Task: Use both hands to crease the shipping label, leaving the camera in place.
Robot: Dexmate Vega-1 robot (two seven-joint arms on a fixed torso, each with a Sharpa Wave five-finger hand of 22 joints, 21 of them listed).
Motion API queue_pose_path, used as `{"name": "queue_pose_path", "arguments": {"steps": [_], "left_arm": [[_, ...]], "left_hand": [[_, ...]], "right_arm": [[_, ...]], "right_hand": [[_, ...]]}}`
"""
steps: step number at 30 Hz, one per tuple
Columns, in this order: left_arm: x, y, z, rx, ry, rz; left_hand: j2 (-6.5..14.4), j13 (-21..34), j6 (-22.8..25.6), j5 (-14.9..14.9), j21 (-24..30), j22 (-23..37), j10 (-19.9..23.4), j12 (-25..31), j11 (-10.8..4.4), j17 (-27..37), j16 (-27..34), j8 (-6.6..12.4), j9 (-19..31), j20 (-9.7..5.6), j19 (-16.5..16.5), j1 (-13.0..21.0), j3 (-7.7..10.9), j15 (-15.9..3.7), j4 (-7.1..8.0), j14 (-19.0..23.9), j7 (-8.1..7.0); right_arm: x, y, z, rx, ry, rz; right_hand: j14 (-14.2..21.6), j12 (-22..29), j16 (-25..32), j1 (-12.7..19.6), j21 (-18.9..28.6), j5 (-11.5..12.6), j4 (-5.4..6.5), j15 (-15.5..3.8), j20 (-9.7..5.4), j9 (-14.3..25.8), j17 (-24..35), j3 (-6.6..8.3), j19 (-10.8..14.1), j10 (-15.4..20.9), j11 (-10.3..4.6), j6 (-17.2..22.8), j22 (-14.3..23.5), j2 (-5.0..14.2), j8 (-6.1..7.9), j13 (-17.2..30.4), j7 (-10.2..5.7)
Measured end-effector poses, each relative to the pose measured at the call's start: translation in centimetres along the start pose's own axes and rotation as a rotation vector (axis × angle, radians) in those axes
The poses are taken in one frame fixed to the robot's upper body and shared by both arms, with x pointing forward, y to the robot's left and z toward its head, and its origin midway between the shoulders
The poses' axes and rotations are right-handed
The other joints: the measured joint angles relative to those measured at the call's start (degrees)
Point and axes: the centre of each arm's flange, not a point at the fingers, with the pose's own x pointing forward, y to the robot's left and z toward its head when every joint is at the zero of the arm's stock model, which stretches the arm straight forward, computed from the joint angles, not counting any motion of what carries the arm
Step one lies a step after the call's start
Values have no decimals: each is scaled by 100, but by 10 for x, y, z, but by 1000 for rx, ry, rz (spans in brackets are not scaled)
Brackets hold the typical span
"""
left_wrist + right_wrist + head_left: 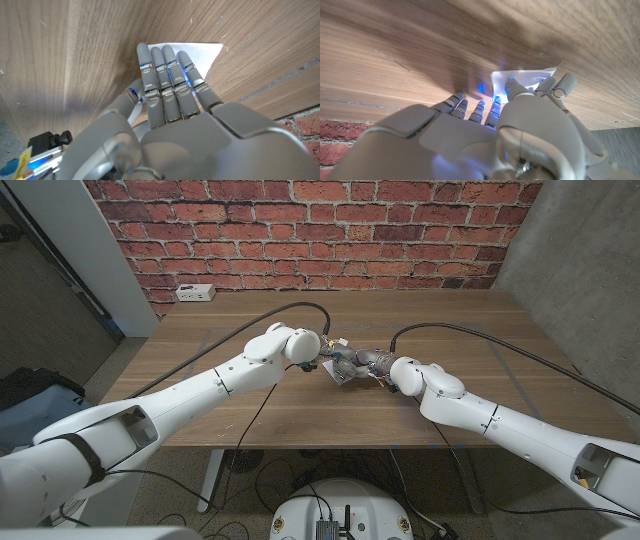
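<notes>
At the far left of the head view, a white power strip (193, 293) is seen at the back edge of the wooden counter (480, 340), against the brick wall (320, 230).

The left hand (318, 348) is reached in toward the middle of the counter. In the left wrist view its fingers (165, 80) are held straight and close together, with their tips laid on the white shipping label (202, 52); the thumb is tucked beside them near the paper's edge. Whether the label is pinched or only pressed cannot be told.

The shipping label (341, 371) is found at the middle of the counter, between the two hands and touched by both.

Just to its right, the right hand (378, 364) is brought up against the label. In the right wrist view its fingers (470, 110) are pointed down toward the counter, while the thumb and a neighbouring finger are set on the label (522, 77). A firm grip cannot be confirmed.
</notes>
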Motion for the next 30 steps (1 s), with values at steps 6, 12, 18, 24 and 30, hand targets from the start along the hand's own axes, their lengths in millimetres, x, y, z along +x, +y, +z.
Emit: {"name": "queue_pose_path", "arguments": {"steps": [6, 12, 18, 24, 30], "left_arm": [[-2, 0, 0, -7, -2, 22], [-11, -3, -1, -20, -12, 114], [-23, -1, 2, -28, -41, 258], [-36, 1, 3, -46, -68, 405], [-47, 2, 3, -61, -85, 510]], "left_hand": [[72, 91, -79, -153, -128, 8, -52, -38, 74, 210, 34, -23, 55, 207, -411, -55, -197, 137, 114, -138, 79], [199, 319, -139, -301, -148, 55, -48, 76, 115, 688, 383, 21, 293, 326, -569, 30, -462, 176, 270, -177, 138], [253, 654, -33, -421, 2, 109, 200, 433, 61, 1142, 734, 274, 616, 322, -508, 154, -541, 124, 349, 68, 33], [194, 1314, 72, -549, 276, 198, 454, 1011, -2, 1763, 1253, 746, 1229, 287, -356, 394, -669, 95, 314, 447, -71], [175, 1920, 71, -602, 497, 271, 534, 1419, -21, 2241, 1606, 1156, 1783, 264, -319, 506, -730, 84, 253, 533, -133]], "right_arm": [[-1, 0, 0, 0, 0, -1], [-2, 0, 0, -2, 0, -4], [-2, 1, 1, -1, -1, -6], [-3, 1, 1, 0, -1, -8], [-5, 2, 2, 1, -1, -9]], "right_hand": [[0, 0, 0, 0, -15, 1, 0, 0, 0, 0, 0, 1, 0, 0, 0, 18, 1, 0, 0, 0, 18], [0, 0, 0, 0, 16, 1, 0, 0, 0, 0, 0, 1, 0, 0, 0, 18, 5, 0, 0, 0, 18], [0, 0, 0, 0, 33, 13, 0, 0, -8, -2, 0, 2, 8, 0, 0, 18, -1, 0, 0, 0, 18], [0, 0, 0, 0, 26, 13, 0, 0, -8, -3, 0, 2, 8, 0, 0, 18, -1, 0, 0, 0, 18], [22, 0, 0, -1, 9, 13, 20, 22, -8, -3, 0, 22, 8, 0, 0, 18, -1, 0, 0, 0, 18]]}}
